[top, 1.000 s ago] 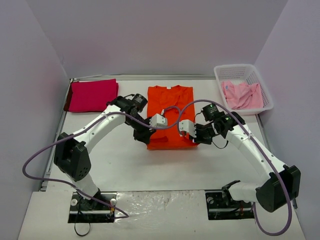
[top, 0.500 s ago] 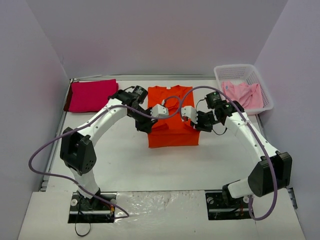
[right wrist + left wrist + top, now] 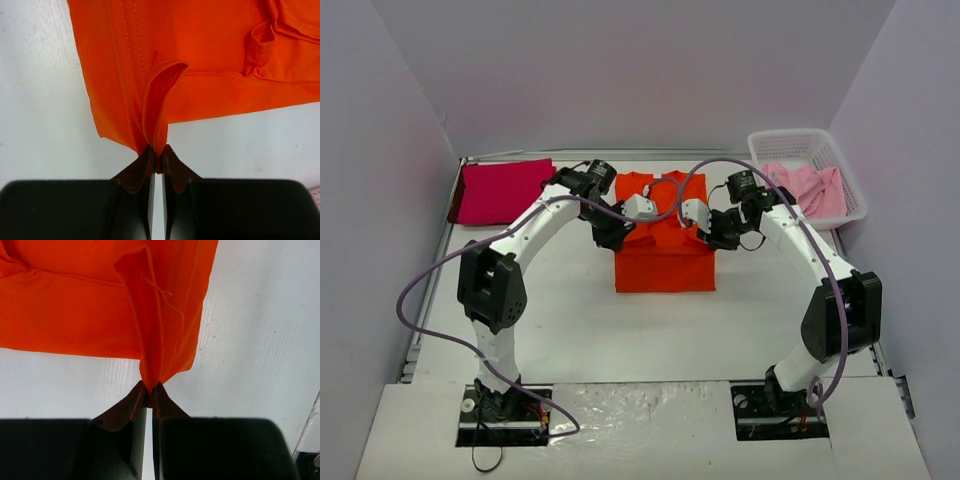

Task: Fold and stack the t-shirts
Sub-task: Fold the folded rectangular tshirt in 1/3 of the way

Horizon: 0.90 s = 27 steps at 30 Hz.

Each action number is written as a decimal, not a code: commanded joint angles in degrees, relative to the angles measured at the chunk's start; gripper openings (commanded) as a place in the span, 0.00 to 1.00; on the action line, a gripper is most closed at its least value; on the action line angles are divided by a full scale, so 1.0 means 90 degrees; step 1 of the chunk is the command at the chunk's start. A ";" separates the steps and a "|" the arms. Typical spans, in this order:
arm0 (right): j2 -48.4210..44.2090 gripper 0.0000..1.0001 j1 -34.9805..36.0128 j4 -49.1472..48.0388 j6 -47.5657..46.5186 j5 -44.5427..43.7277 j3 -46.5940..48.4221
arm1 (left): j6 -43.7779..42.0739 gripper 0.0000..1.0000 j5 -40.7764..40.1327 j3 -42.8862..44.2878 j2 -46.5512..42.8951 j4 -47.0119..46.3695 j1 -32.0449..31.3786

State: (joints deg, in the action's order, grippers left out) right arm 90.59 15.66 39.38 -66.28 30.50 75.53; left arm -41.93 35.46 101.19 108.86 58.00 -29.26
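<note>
The orange t-shirt (image 3: pixel 665 260) lies in the middle of the table, its lower part folded up over itself. My left gripper (image 3: pixel 614 238) is shut on the shirt's left corner; in the left wrist view (image 3: pixel 151 386) the cloth (image 3: pixel 100 305) rises pinched between the pads. My right gripper (image 3: pixel 713 238) is shut on the right corner, also seen in the right wrist view (image 3: pixel 158 150) with the cloth (image 3: pixel 210 55) bunched in it. The magenta-red t-shirt (image 3: pixel 500 191) lies folded at the back left. The pale pink t-shirt (image 3: pixel 807 189) lies crumpled in the basket.
The white lattice basket (image 3: pixel 845 180) stands at the back right, near the right wall. Purple cables loop from both arms above the orange shirt. The table's raised rim (image 3: pixel 448 225) runs along the left side.
Both grippers have moved away from the bases toward the back, carrying the orange shirt's bottom corners with them, so the folded shirt is shorter now.
</note>
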 commanded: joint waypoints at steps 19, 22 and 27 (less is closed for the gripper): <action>0.1653 0.00 -0.0539 -0.0098 -0.0409 0.0419 0.1481 | -0.0263 0.02 -0.0219 0.1823 0.1234 0.0343 0.0330; 0.2004 0.00 -0.0558 -0.0098 -0.0428 0.0459 0.1696 | -0.0311 0.02 -0.0249 0.2066 0.1449 0.0382 0.0370; 0.2385 0.00 -0.0588 -0.0098 -0.0497 0.0468 0.1930 | -0.0380 0.02 -0.0298 0.2399 0.1869 0.0460 0.0409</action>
State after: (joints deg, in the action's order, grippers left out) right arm 110.50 10.90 36.91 -70.41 34.57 90.67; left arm -42.89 33.10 119.74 125.51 59.92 -25.71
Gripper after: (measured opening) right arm 0.035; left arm 0.051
